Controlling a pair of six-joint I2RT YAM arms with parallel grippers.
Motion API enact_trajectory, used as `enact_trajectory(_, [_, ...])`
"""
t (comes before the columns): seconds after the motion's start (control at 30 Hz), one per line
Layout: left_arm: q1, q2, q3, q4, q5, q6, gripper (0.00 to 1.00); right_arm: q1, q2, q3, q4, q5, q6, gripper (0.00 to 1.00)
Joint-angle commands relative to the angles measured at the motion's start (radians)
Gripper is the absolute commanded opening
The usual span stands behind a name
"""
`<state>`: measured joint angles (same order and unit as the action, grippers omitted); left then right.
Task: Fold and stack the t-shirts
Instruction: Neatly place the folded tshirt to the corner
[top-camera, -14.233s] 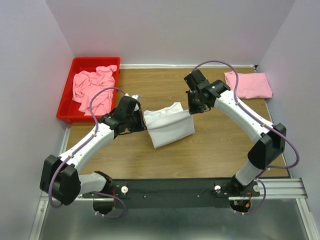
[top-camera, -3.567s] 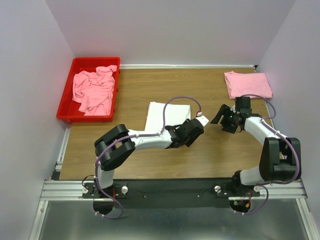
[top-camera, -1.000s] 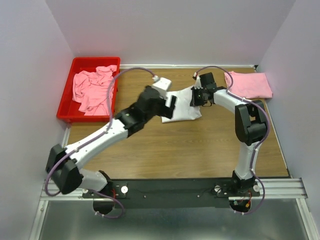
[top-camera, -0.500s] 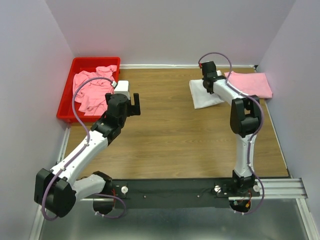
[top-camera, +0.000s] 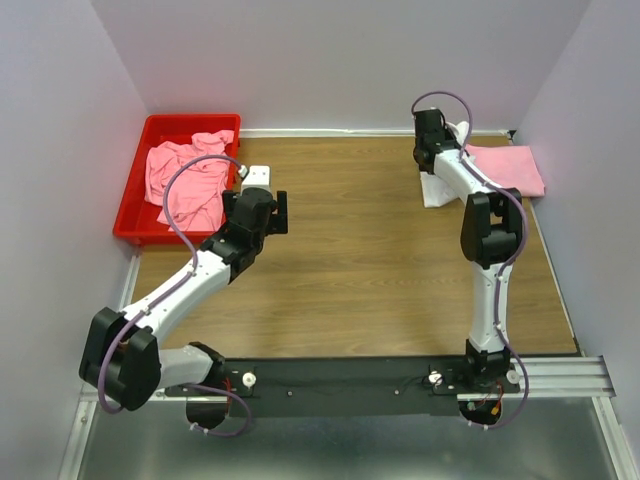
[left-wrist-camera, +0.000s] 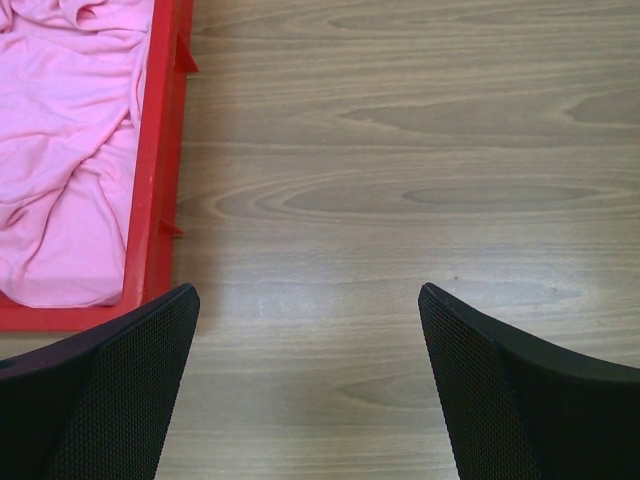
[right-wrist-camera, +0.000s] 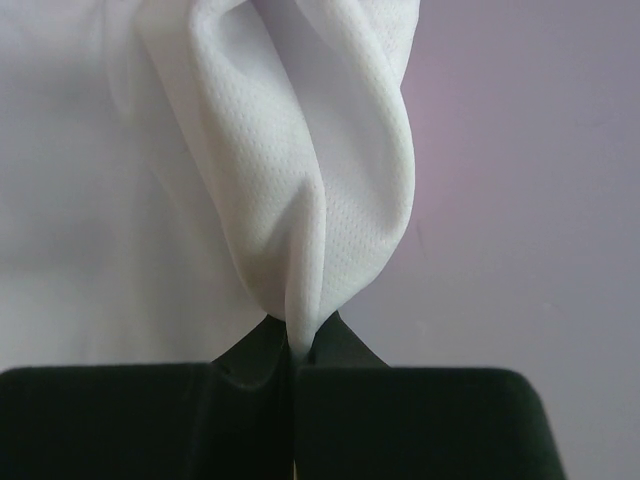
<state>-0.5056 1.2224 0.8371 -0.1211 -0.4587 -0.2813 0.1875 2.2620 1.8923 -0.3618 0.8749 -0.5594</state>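
Far right, right arm (top-camera: 484, 226) outstretched, its fingers (right-wrist-camera: 130, 420) pinching white t-shirt (right-wrist-camera: 300, 200)

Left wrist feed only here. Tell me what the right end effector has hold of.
Observer: The right end effector is shut on a bunched fold of the white t-shirt.
Operator: Give me its position.
Observer: It is at the far right of the table, just left of a folded pink t-shirt.
Operator: Say whether white is stacked on pink.
Observer: Not yet. In the top view most of the white cloth shows beside the pink one, not over it. I cannot tell whether their edges touch.
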Motion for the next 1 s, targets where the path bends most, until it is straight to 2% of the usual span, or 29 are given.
enact_trajectory(0.0, [-0.005, 0.023, 0.019, 0.012, -0.049, -0.019, 0.98, -0.014, -0.016, 0.030, 0.072, 0.055, -0.071, 0.00])
enact_trajectory(0.47, [-0.004, 0.074, 0.028, 0.014, -0.038, -0.015, 0.98, -0.095, -0.073, 0.040, 0.113, -0.053, -0.076, 0.01])
enact_trajectory(0.97, [-0.005, 0.098, 0.031, 0.015, -0.035, -0.006, 0.98, -0.183, 0.021, 0.108, 0.164, -0.117, -0.008, 0.00])
